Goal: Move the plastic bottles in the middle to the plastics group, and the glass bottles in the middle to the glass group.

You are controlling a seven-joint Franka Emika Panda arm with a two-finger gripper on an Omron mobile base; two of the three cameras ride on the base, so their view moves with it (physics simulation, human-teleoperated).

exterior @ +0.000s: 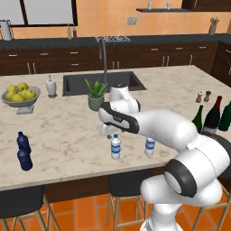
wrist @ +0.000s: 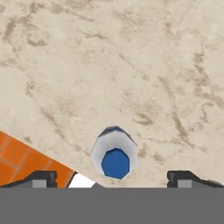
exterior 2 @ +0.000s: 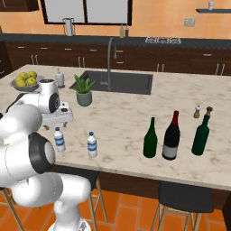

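— Lighting? 
— Bright, even and diffuse in all three views; no source is visible. The beige marble table (exterior: 67, 131) carries only faint, soft shadows.

— Glare, blur? 
— No glare. The rendering is low-resolution and slightly soft, with jagged edges; no distortion at the edges.

Marble-topped island table (exterior: 67, 131) with inset sink (exterior: 103, 82). Standing on it: two clear water bottles (exterior: 116, 146) (exterior: 150, 146) near the front edge; two navy bottles (exterior: 23, 151) at left; fruit bowl (exterior: 20, 97), white dispenser (exterior: 51, 85), potted plant (exterior: 95, 94); three wine bottles (exterior 2: 171, 136) at right, two pepper shakers (exterior 2: 202, 111) behind them.
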